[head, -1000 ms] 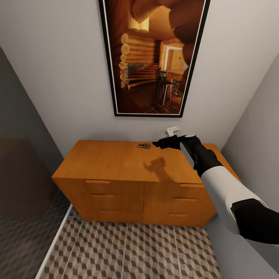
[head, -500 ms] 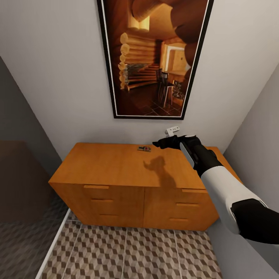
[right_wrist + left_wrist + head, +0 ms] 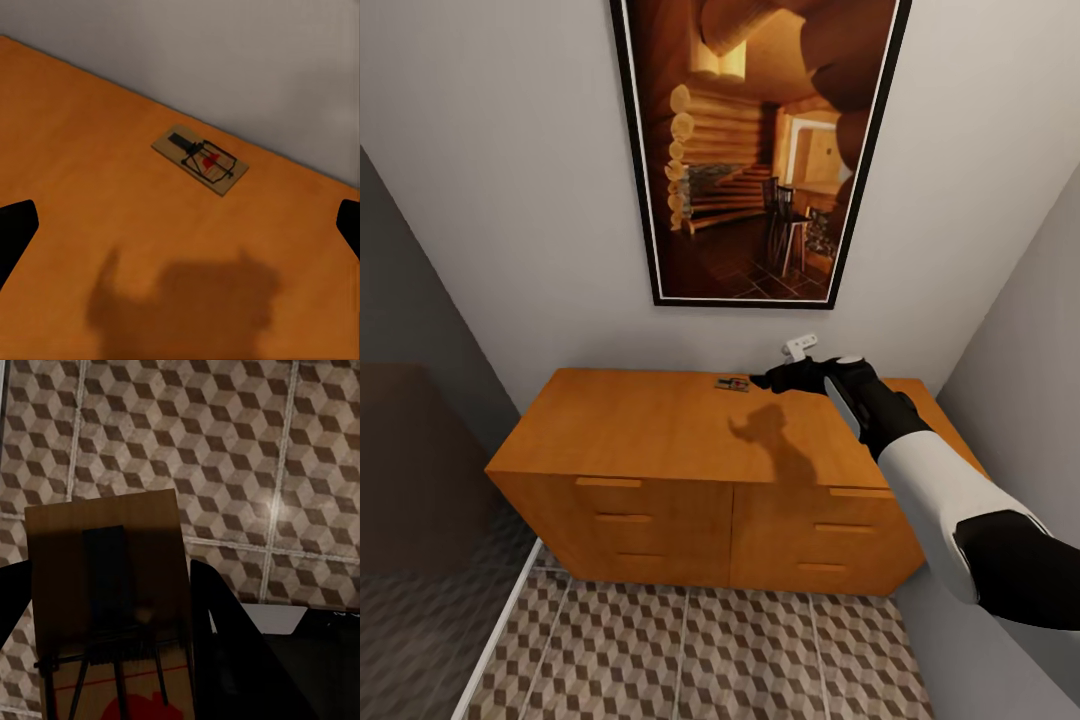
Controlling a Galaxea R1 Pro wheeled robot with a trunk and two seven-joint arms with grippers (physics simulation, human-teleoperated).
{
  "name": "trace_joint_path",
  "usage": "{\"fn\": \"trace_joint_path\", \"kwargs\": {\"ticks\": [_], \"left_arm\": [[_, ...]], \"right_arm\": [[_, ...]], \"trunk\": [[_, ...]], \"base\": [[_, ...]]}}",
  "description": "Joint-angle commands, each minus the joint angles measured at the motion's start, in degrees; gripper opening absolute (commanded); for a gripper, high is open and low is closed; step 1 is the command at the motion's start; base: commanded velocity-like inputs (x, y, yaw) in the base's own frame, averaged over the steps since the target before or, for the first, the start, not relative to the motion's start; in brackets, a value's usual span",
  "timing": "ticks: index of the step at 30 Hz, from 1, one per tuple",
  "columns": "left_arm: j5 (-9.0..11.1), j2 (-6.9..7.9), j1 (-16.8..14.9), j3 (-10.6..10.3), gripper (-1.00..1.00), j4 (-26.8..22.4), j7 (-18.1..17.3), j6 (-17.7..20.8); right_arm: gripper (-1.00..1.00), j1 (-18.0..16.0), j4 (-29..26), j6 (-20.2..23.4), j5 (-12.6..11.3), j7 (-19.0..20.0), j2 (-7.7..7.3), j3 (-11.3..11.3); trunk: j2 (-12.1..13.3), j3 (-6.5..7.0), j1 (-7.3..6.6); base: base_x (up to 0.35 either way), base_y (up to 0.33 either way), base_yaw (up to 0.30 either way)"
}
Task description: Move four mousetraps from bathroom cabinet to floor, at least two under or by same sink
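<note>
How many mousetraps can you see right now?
2: one mousetrap on the cabinet top near the wall, one held in the left end effector. Others may be hidden.

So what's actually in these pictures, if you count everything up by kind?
Mousetraps: 2, one on the cabinet top, one held in the left claw
Cabinets: 1
Framed pictures on the wall: 1
Robot claws: 2, left, right
Total: 6
</note>
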Motion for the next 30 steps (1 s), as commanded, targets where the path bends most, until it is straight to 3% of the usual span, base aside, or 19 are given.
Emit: {"fn": "trace_joint_path", "kwargs": {"ticks": [1, 30], "left_arm": [[-0.1, -0.03, 0.0, -0.4, -1.00, 0.1, 0.2, -0.2], [-0.1, -0.03, 0.1, -0.4, -1.00, 0.1, 0.2, -0.1]], "right_arm": [[1.00, -0.1, 0.0, 0.3, 0.0, 0.1, -0.13, 0.2], [1.00, -0.1, 0.4, 0.2, 0.1, 0.3, -0.45, 0.1]], "trunk": [[-0.1, -0.10, 0.03], [-0.1, -2.10, 0.03]], "base": [[0.000, 0.000, 0.000], [0.000, 0.000, 0.000]]}}
